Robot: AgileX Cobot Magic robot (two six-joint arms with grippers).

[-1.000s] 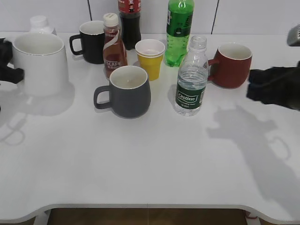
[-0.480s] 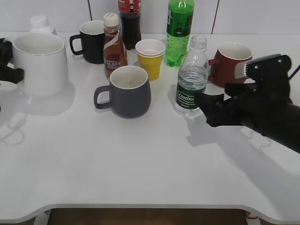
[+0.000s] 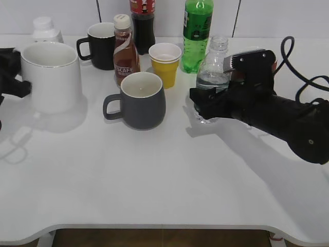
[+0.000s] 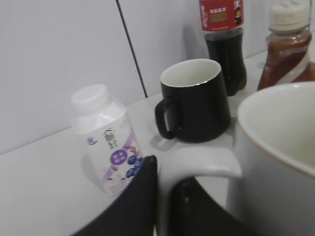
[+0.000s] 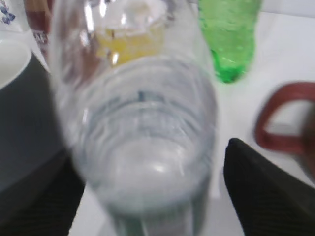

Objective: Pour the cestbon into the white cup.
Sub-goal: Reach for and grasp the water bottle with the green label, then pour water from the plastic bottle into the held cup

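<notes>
Right now the right gripper [image 3: 205,105] is reaching in from the right side of the worktop [image 3: 154,175] and standing around the lower body of the water bottle [image 3: 213,67]. In the right wrist view the bottle [image 5: 138,123] is filling the space between the two black fingers [image 5: 261,191], which are sitting wide on either side of it; whether they are actually pressing on the plastic I cannot tell. The bottle is standing upright near the middle of the back row, with its cap off, just in front of the green soda bottle [image 3: 195,33] and beside the red mug [image 3: 270,56], which the arm is mostly hiding.

The white cup [image 3: 51,76] is being held up over the far left of the worktop, well apart from the water bottle. The left gripper [image 4: 165,196] is holding its handle: in the left wrist view the white handle [image 4: 197,164] is running between the two dark fingers [image 4: 142,196], with the jaws narrow around it.

Between the two are standing a grey mug [image 3: 140,100], a yellow paper cup [image 3: 165,64], a brown coffee bottle [image 3: 125,51], a black mug [image 3: 100,45] and a dark cola bottle [image 3: 142,25]. A small white drink bottle [image 4: 106,137] is standing behind the white cup.
</notes>
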